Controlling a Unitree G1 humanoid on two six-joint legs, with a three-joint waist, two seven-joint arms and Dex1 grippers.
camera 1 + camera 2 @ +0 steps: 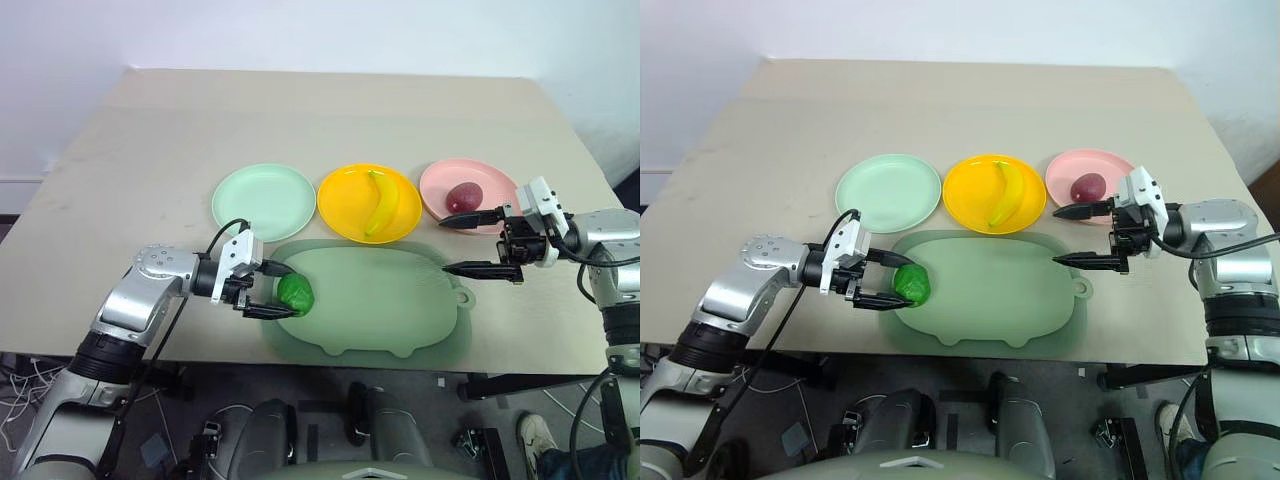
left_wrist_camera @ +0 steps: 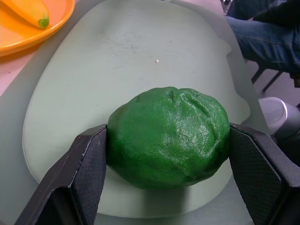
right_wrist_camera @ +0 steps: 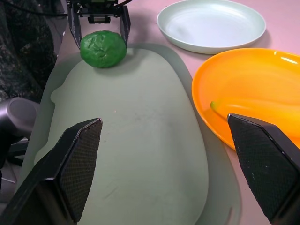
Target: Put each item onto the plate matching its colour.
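Green fruit [image 1: 295,293] is what you've got pinched in the left gripper [image 1: 272,290], low over the pig tray [image 1: 400,300]. Next I'd lift it to the mint plate [image 1: 263,201] just beyond. Right gripper [image 1: 471,243] hangs spread wide, empty.

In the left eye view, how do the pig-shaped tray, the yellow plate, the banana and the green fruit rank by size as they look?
1. Pig-shaped tray, clearly the largest.
2. Yellow plate.
3. Banana, long but thin.
4. Green fruit, smallest, though rounder than the banana, so these last two are close.
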